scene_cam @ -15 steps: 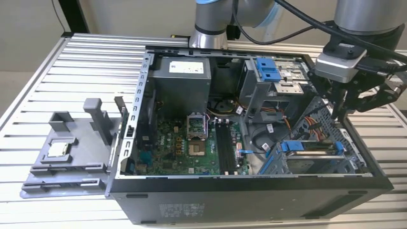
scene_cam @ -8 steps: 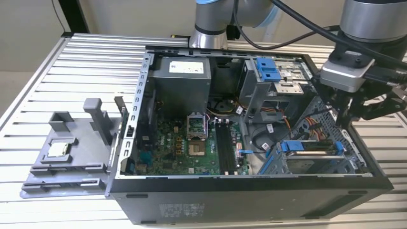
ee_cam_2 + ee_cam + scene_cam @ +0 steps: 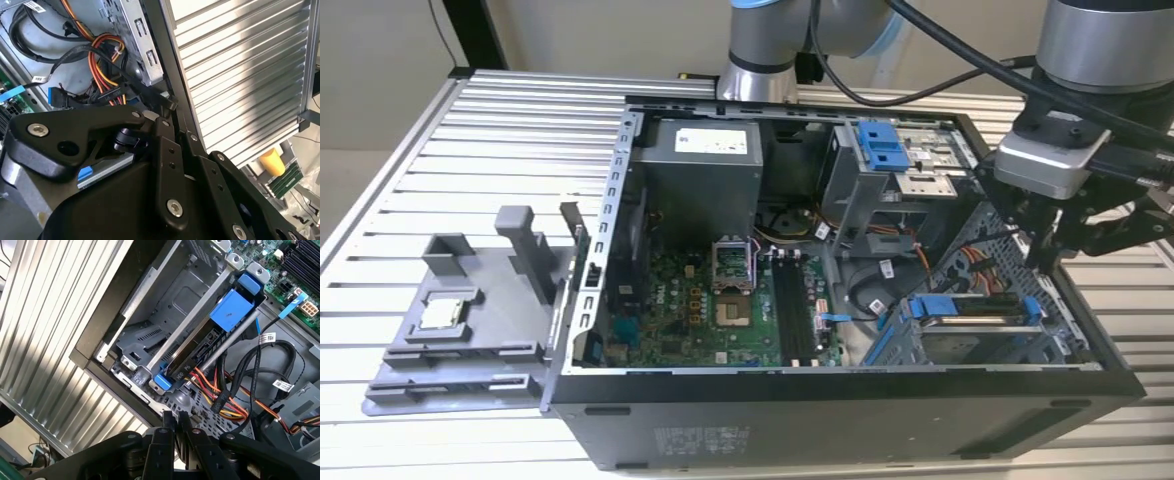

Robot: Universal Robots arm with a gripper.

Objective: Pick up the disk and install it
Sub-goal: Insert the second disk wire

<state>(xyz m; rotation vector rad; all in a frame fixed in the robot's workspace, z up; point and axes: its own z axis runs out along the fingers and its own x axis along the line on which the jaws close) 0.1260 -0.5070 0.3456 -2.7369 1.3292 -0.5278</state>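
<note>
The disk, grey metal in a bright blue bracket, sits in the drive cage at the front corner of the open computer case, on the exterior view's right. In the first wrist view the disk lies slotted between the cage's metal rails, its dark edge and connector facing the cables. My gripper hangs just beyond the cage, by the case's wall on the exterior view's right. Its two thin fingertips stand together, closed on the end of a black cable, a short way from the disk's end. In the second wrist view a blue corner of the disk peeks out under the gripper's linkage.
Orange, red and black cables run beside the cage. A second blue-latched bay sits at the case's front. The motherboard fills the case floor. A grey fixture holding a small square chip stands on the slatted table.
</note>
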